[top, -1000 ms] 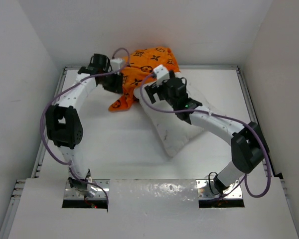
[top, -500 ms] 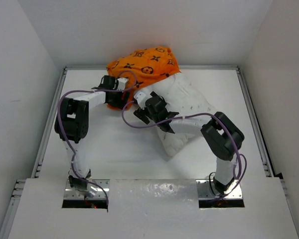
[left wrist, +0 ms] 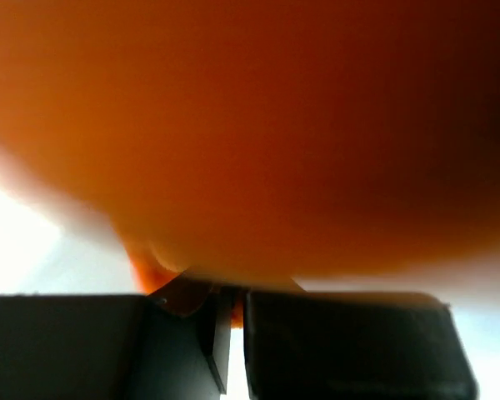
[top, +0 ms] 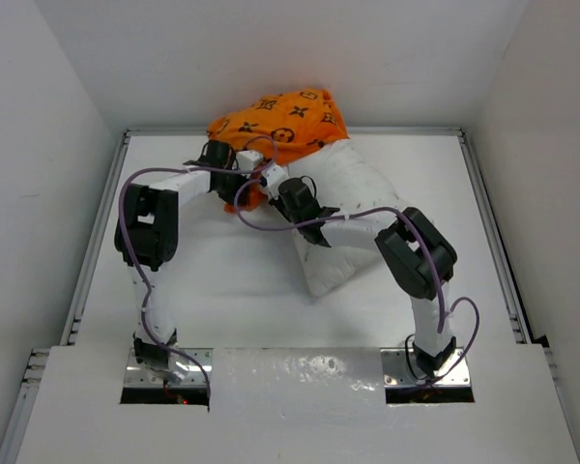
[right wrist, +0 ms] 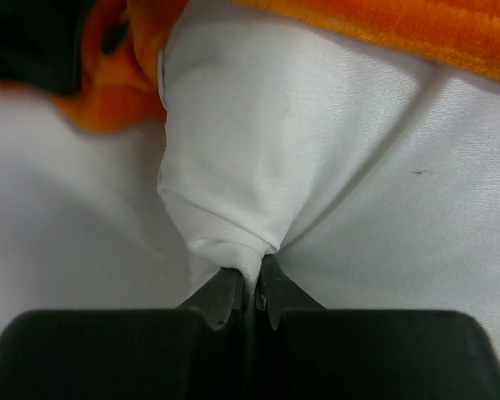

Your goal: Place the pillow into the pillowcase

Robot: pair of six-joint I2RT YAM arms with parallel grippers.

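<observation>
The orange pillowcase (top: 280, 116) with dark brown motifs lies bunched at the back of the table. The white pillow (top: 358, 208) runs out from it toward the front right, its far end under the orange cloth. My left gripper (top: 245, 187) is at the pillowcase's near left edge. In the left wrist view blurred orange pillowcase (left wrist: 258, 142) fills the frame and the left gripper (left wrist: 233, 304) is shut on a fold of it. My right gripper (top: 274, 188) sits close beside it. It is shut (right wrist: 257, 287) on a pinched corner of the pillow (right wrist: 233, 167), below the pillowcase rim (right wrist: 400, 29).
White walls stand on three sides of the white table (top: 222, 280), with metal rails (top: 97, 251) along its left and right edges. Purple cables (top: 261, 227) loop off both arms above the table. The right arm's elbow (top: 420, 251) stands to the right of the pillow.
Both grippers were open and are now shut, the left on the pillowcase edge, the right on the pillow corner. The two wrists have drawn together at the pillowcase's left edge.
</observation>
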